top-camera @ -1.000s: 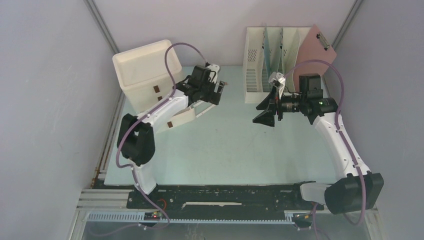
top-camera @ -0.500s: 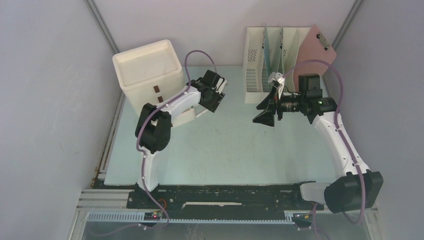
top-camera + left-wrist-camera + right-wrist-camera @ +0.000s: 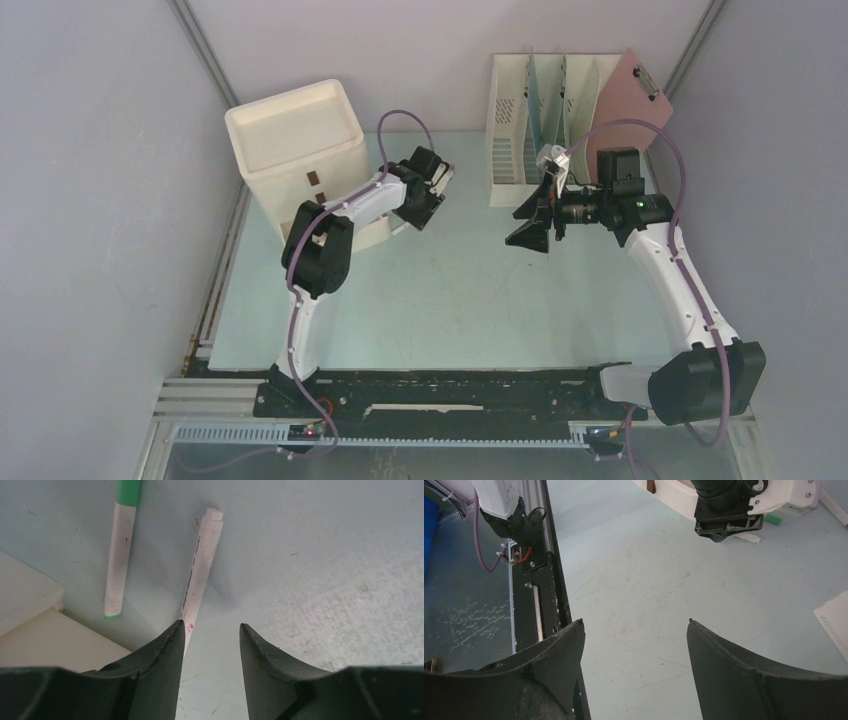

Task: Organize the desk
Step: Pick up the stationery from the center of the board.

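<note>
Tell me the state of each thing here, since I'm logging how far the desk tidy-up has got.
Left gripper: jaws part open, empty, by the white pen's end.
Right gripper: jaws wide open, empty.
Green-capped marker: lying flat on the desk.
White pen: lying flat on the desk.
Drawer unit: bottom drawer pulled out.
Clipboard: upright at the file rack's right end.
</note>
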